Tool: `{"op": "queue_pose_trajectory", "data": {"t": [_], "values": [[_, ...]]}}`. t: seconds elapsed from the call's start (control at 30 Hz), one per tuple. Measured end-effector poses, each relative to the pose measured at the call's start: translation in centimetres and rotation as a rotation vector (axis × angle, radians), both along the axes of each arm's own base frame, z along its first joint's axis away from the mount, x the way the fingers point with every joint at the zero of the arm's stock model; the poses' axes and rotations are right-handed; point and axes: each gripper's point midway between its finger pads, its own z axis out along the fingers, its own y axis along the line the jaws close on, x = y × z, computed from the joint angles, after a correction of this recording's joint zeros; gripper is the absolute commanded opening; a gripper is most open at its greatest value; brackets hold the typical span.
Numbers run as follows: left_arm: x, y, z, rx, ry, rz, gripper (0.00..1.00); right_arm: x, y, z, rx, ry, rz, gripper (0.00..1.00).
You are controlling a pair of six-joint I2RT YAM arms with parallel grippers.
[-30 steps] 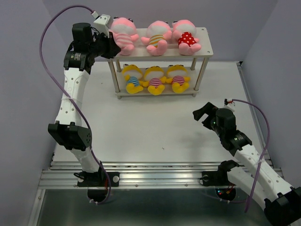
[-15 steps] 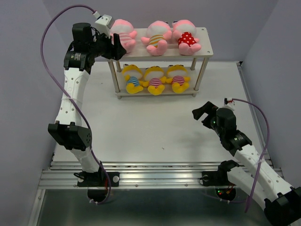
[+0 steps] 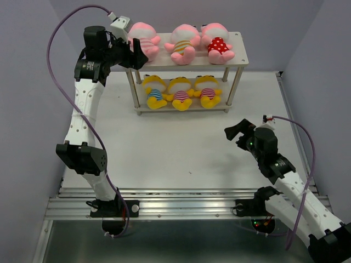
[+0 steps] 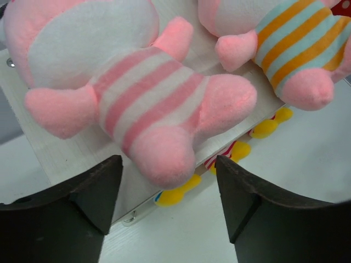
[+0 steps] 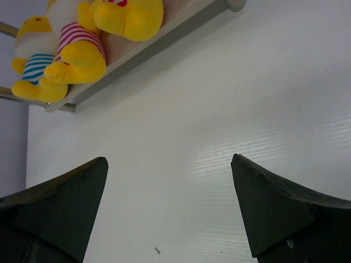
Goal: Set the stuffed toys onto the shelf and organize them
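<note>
Stuffed toys (image 3: 182, 41) sit on shelf (image 3: 241, 55); I see left pincer (image 4: 169, 164) wide near pink striped toy (image 4: 148, 98), right pincer (image 5: 169, 161) wide.

Pale lavender walls (image 3: 27, 109) enclose a white wood-grain table (image 3: 181, 148), evenly lit, with an aluminium rail (image 3: 186, 204) along its near edge.
</note>
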Motion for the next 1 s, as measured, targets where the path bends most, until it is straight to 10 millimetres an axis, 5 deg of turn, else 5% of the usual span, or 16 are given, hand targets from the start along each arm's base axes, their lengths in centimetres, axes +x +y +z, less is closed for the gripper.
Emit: {"op": "queue_pose_trajectory", "data": {"t": [0.1, 0.23, 0.4, 0.77, 0.93, 1.0], "values": [[0.2, 0.2, 0.2, -0.004, -0.006, 0.014, 0.94, -0.1, 0.0, 0.2, 0.004, -0.008, 0.000, 1.00], [0.5, 0.3, 0.7, -0.008, -0.023, 0.028, 0.92, -0.1, 0.0, 0.3, 0.005, -0.010, 0.000, 1.00], [0.8, 0.3, 1.2, -0.014, -0.046, 0.034, 0.69, 0.0, 0.0, 0.0, 0.002, -0.001, 0.000, 1.00], [0.6, -0.1, 1.7, 0.001, -0.083, -0.013, 0.37, 0.0, 0.0, 0.0, 0.002, 0.000, -0.001, 1.00], [0.5, 0.1, 1.7, 0.023, -0.105, -0.044, 0.00, -0.1, 0.0, 0.4, 0.014, -0.012, -0.004, 1.00], [0.5, 0.2, 1.7, 0.032, -0.115, -0.057, 0.00, -0.1, 0.0, 0.5, 0.017, -0.015, -0.004, 1.00]]}}
